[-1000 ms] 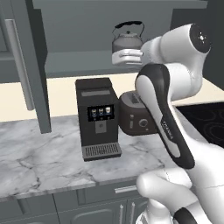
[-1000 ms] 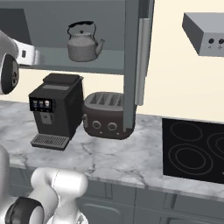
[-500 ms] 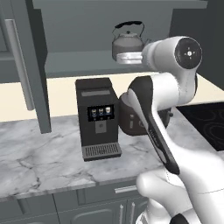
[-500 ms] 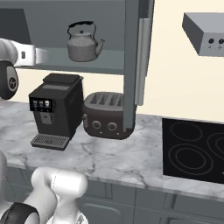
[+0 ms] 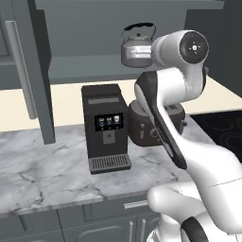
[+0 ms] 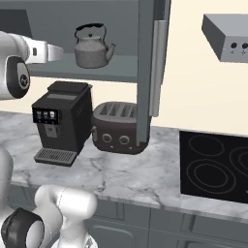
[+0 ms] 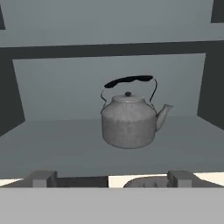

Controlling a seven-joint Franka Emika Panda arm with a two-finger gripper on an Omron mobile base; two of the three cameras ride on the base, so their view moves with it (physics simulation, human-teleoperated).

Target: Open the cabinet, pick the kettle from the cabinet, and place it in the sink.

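Hand view: pincer (image 7: 107, 178) released, now squared up on kettle (image 7: 129, 121) on cabinet (image 7: 52, 144) shelf; arm has swung closer; grasp next.

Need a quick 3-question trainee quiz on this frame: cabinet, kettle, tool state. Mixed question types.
1. True or false: the tall dark grey wall cabinet stands open.
2. The small silver-grey metal kettle with the black arched handle is: A) in the tool, B) upright on the grey cabinet shelf, C) beside the black coffee machine on the counter.
3. Fill in: the tool faces the kettle with its jaws ____.

Key: 1 true; 2 B; 3 open, nothing between them.
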